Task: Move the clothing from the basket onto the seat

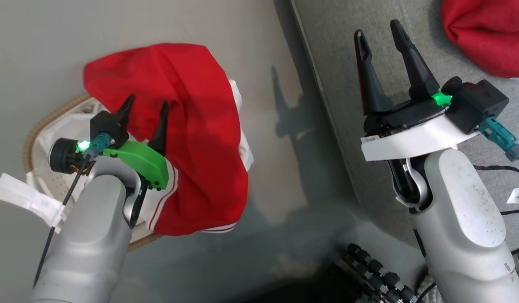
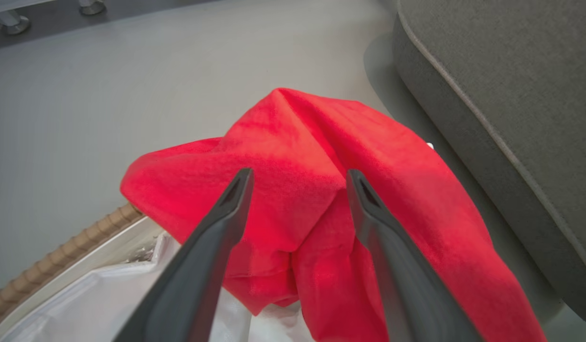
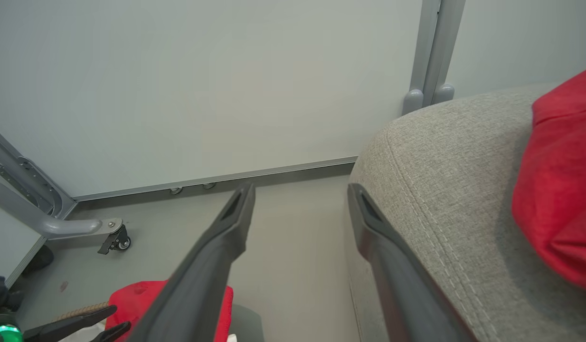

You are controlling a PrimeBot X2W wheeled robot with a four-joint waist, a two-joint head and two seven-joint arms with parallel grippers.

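Note:
One red garment with white trim is draped over the basket on the floor and spills past its right rim. My left gripper is open just over it, fingers on either side of a raised fold; contact is unclear. The brown braided rim and white lining show beneath. A second red garment lies on the grey seat. My right gripper is open and empty above the seat's left edge, with that garment to its right.
Grey floor separates the basket from the seat's side. My wheeled base is at the bottom, and cables trail over the seat on the right. A metal frame with a caster stands by the pale wall.

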